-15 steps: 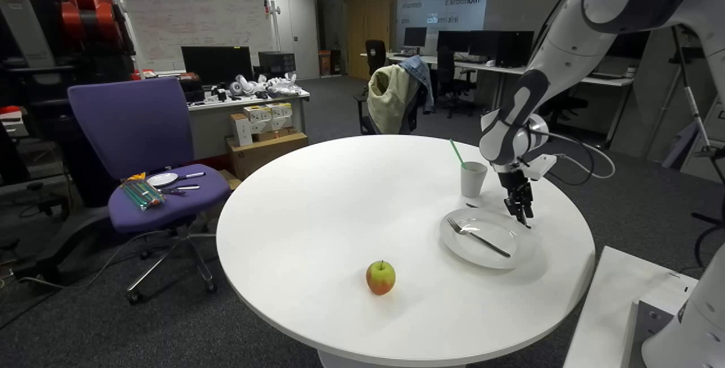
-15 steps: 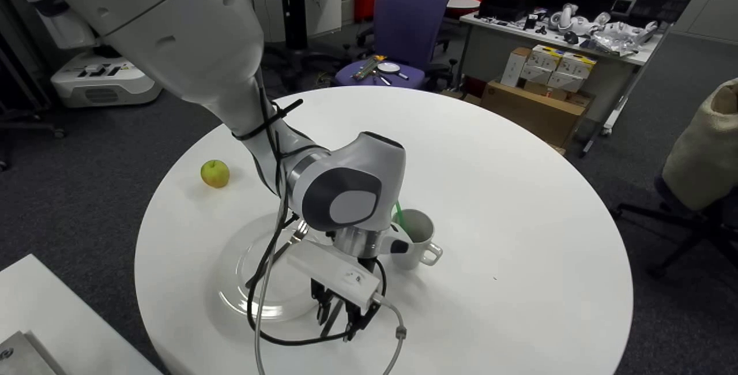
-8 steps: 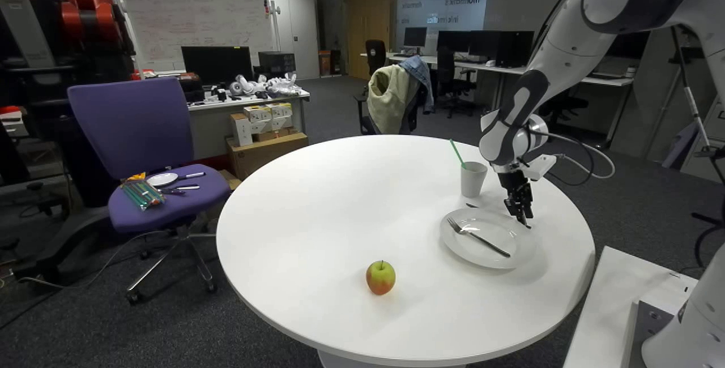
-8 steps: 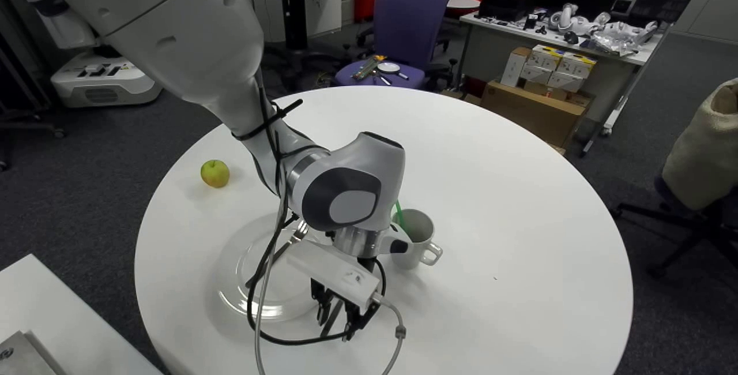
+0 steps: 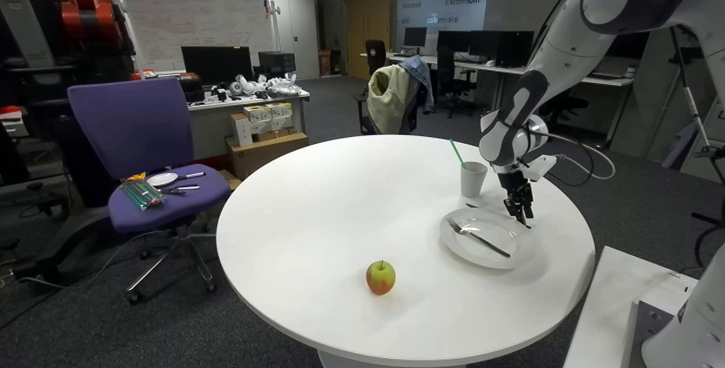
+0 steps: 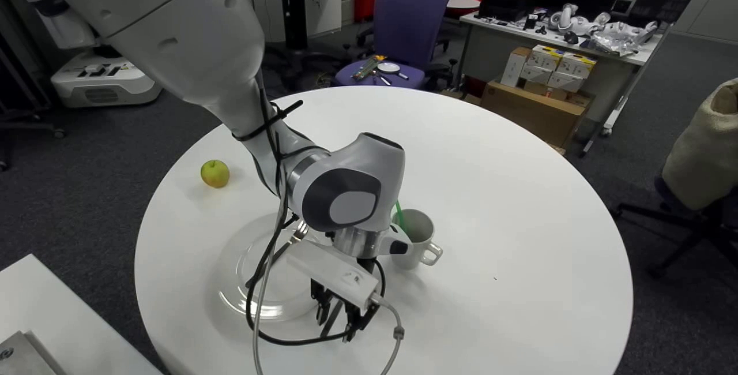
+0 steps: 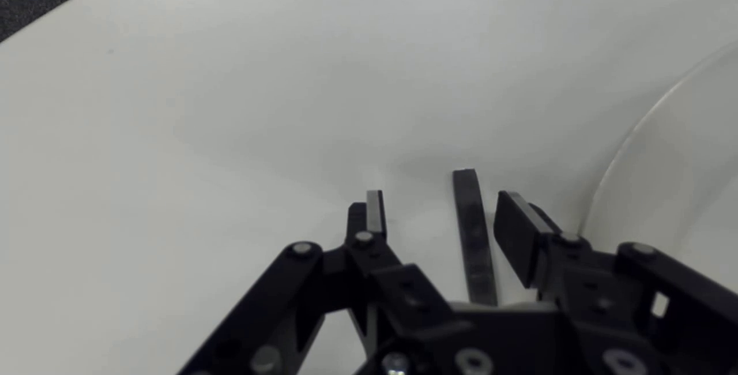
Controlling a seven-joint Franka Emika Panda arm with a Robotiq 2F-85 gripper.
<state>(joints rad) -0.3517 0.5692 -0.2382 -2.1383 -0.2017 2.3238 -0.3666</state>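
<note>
My gripper (image 7: 441, 205) is open, with its fingers (image 7: 520, 236) low over the white table. A dark flat handle, seemingly of a knife (image 7: 475, 236), lies on the table between them. It is nearer the right finger, with gaps on both sides. In an exterior view the gripper (image 6: 334, 327) stands around the knife (image 6: 331, 318), beside the plate. The white plate (image 5: 473, 256) holds a fork (image 5: 478, 238) and also shows in the wrist view (image 7: 663, 190). A pale mug (image 5: 473, 180) with a green straw (image 5: 457, 153) stands near the gripper (image 5: 519, 215).
A green and red apple (image 5: 380, 277) sits on the round white table (image 5: 317, 215), also seen in an exterior view (image 6: 215, 173). A purple chair (image 5: 133, 130) with utensils on its seat stands beyond the table. A white side table (image 5: 612, 300) adjoins near the robot base.
</note>
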